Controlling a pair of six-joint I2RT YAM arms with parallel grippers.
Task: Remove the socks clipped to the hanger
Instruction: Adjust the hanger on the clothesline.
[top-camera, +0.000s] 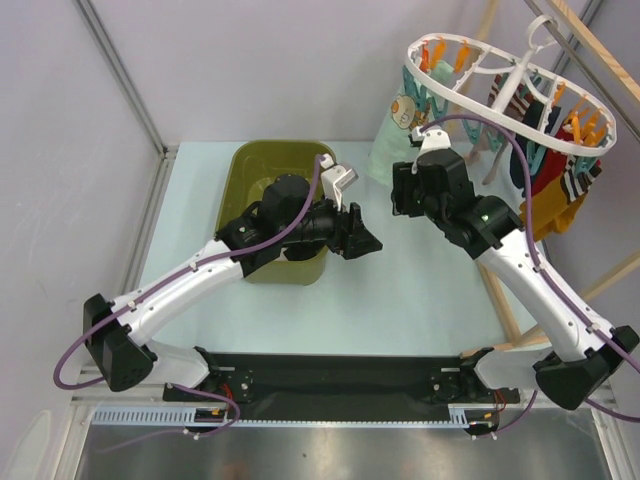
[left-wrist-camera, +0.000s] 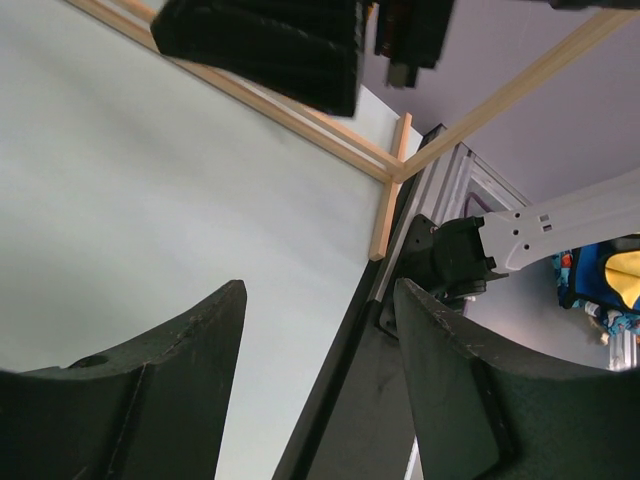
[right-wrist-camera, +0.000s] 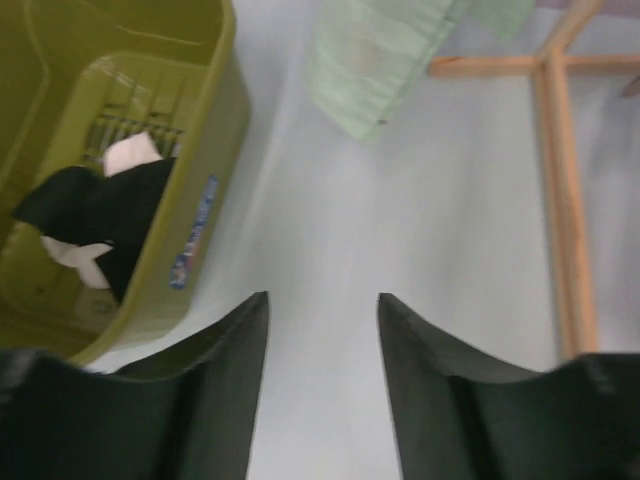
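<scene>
While the right jaws (right-wrist-camera: 322, 300) stand spread and empty above the table (top-camera: 420, 290), the pale mint sock (top-camera: 393, 140) hangs long-axis-down from the hanger (top-camera: 517, 72) just ahead of them. That puts the right arm clearly nearer than the left jaws (left-wrist-camera: 320, 290), likewise spread and empty just beside the green tub (top-camera: 285, 148). Inside that tub lies a black sock (right-wrist-camera: 100, 215) with something pale, and the striped, red and mustard socks (top-camera: 560, 190) dangle at the hanger's right end.

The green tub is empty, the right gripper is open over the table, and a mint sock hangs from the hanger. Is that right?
No. The green tub is not empty: the right wrist view shows a black sock lying in it. The rest holds: the right gripper is open over the table, and a mint sock hangs from the hanger.
</scene>
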